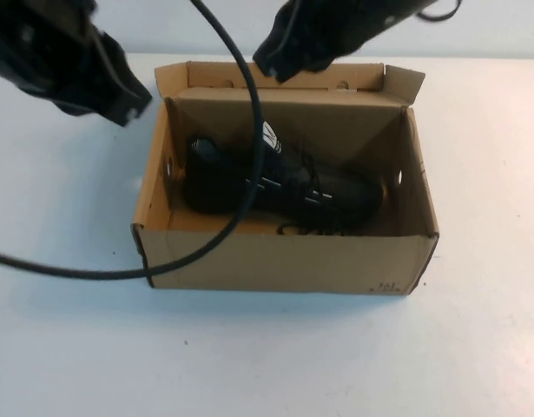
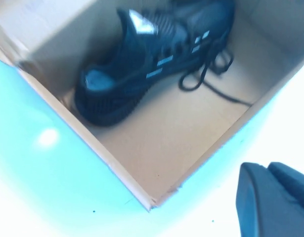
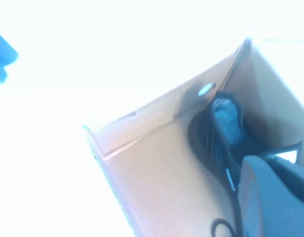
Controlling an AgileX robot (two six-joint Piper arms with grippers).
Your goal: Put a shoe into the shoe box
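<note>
The black shoe (image 1: pixel 275 187) lies on its side inside the brown shoe box (image 1: pixel 284 261), heel to the left, toe to the right, laces loose on the box floor. My left gripper (image 1: pixel 119 95) hangs raised beyond the box's far left corner, shut and empty. My right gripper (image 1: pixel 280 61) hangs raised over the box's back wall, shut and empty. In the left wrist view the shoe (image 2: pixel 142 64) lies in the box (image 2: pixel 191 133), with the gripper (image 2: pixel 270 197) outside it. In the right wrist view the shoe (image 3: pixel 221 133) and box (image 3: pixel 156 182) show beside the gripper (image 3: pixel 273 197).
A black cable (image 1: pixel 249 113) loops from the top of the high view down across the open box and off to the left over the pale table (image 1: pixel 67 347). The box flaps stand open at the back.
</note>
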